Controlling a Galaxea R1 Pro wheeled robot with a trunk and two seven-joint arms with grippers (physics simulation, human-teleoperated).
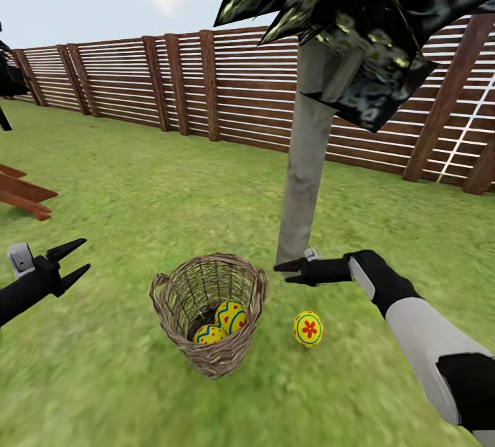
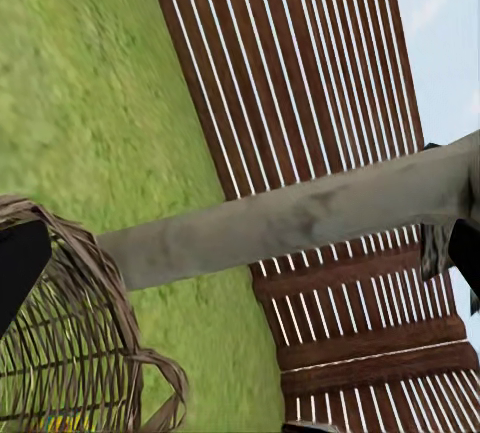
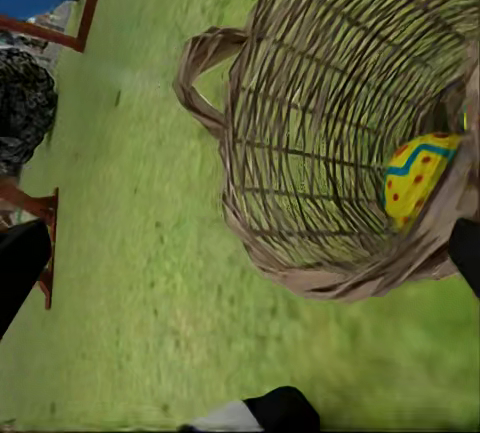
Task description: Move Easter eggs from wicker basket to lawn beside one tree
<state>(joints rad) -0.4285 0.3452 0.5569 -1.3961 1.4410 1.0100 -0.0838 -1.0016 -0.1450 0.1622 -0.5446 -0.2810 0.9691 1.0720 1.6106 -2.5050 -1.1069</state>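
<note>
The wicker basket [image 1: 210,313] stands on the lawn [image 1: 137,186], just in front of the pale grey trunk of the tree [image 1: 306,165]. Two Easter eggs lie inside it, one [image 1: 231,316] resting above the other [image 1: 208,334]. A third egg [image 1: 308,329] lies on the grass to the basket's right, near the trunk's foot. My right gripper [image 1: 285,273] hovers open between trunk and basket, above that egg. In the right wrist view the basket [image 3: 330,153] holds one visible egg [image 3: 415,178]. My left gripper [image 1: 77,256] is open, well left of the basket [image 2: 70,333].
A slatted brown wooden fence [image 1: 172,82] runs along the back of the garden. Reddish wooden beams [image 1: 24,196] lie at the left edge. The tree's dark blocky leaves [image 1: 357,27] hang overhead. Open grass spreads left of and in front of the basket.
</note>
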